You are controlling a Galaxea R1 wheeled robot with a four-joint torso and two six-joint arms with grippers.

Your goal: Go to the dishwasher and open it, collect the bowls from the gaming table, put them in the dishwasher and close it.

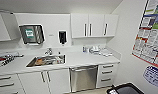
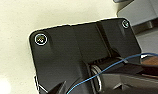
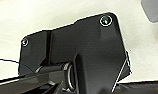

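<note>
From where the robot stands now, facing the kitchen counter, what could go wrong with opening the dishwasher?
The grey stainless-steel dishwasher is shut and sits tight between the white cabinet doors and the white drawer stack, so a claw could catch a neighbouring dark bar handle instead. The dark object low beside the robot might obstruct the approach.

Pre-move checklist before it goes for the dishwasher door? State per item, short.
1. Dishwasher in the head view: ok, its steel front sits under the counter, right of the sink.
2. Door state: shut, flush with the white cabinet doors and the drawers on either side; opening is not yet done.
3. Handle located: ok, a bar runs across the top of the front.
4. Path to the door: cannot tell, a dark object sits low at the right edge of the head view and little floor shows.
5. Gripper fingers ready: cannot tell from either wrist view.
6. Bowls on board: cannot tell.
</note>
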